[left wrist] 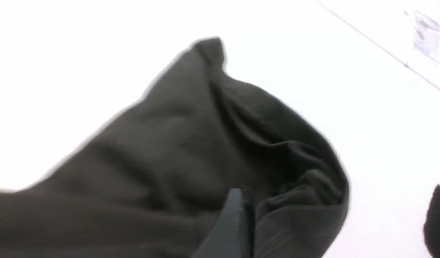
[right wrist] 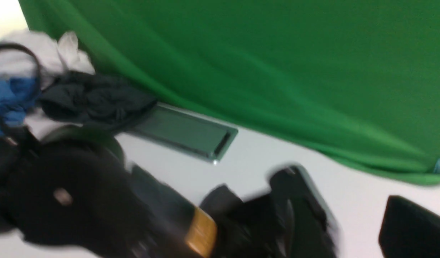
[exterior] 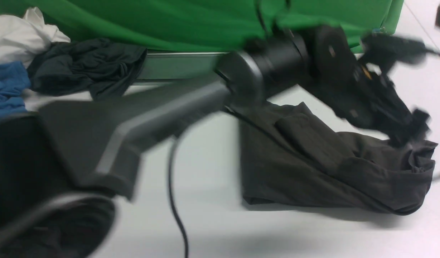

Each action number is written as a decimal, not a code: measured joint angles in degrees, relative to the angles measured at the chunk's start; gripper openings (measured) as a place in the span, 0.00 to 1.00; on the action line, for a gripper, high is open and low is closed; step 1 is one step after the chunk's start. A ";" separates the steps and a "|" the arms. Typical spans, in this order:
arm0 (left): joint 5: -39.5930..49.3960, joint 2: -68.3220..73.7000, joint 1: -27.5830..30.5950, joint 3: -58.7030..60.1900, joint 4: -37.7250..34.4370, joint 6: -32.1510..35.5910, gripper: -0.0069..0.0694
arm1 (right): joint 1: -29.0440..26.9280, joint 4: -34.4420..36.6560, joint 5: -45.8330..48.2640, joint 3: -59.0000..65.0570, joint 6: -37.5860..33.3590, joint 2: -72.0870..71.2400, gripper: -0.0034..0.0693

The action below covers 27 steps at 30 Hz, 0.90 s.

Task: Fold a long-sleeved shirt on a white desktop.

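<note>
The long-sleeved shirt [exterior: 313,168] lies in a dark, rumpled, partly folded heap on the white desktop [exterior: 205,179], right of the middle. My left arm reaches across from the left, and its blurred left gripper [exterior: 409,125] hovers over the shirt's bunched right end. In the left wrist view the left gripper [left wrist: 338,200] stands open: one of its fingers [left wrist: 237,222] is above a fold of the shirt [left wrist: 191,150], the other is far off over bare table. In the right wrist view the right gripper [right wrist: 345,204] is open above the desktop with nothing between its fingers.
A green cloth [exterior: 169,21] hangs along the back. In front of it sits the metal-rimmed cable hatch [exterior: 177,66]. A dark grey garment [exterior: 87,66], a blue one [exterior: 6,89] and a white one [exterior: 15,36] are piled at the back left. A black cable [exterior: 173,193] crosses the table's front.
</note>
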 joint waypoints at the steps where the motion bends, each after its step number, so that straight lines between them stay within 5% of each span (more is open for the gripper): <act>1: 0.56 -0.24 0.00 0.00 0.50 -0.43 0.98 | 0.00 0.00 0.00 -0.11 0.00 0.00 0.45; 5: 10.46 -4.50 8.70 -0.39 12.75 -9.30 1.00 | 0.00 0.05 1.89 -0.73 0.07 1.32 0.46; 8: 14.87 -5.16 13.48 0.84 14.19 -10.70 1.00 | 0.00 0.05 4.38 -0.74 0.56 4.10 0.49; 15: 10.99 -4.93 22.35 20.02 2.11 -10.83 1.00 | 0.00 0.00 9.94 -3.14 -0.54 23.92 0.83; 27: 2.19 -1.76 23.05 26.05 -10.56 -3.13 0.99 | -0.13 1.14 18.75 -27.91 -8.81 58.65 0.79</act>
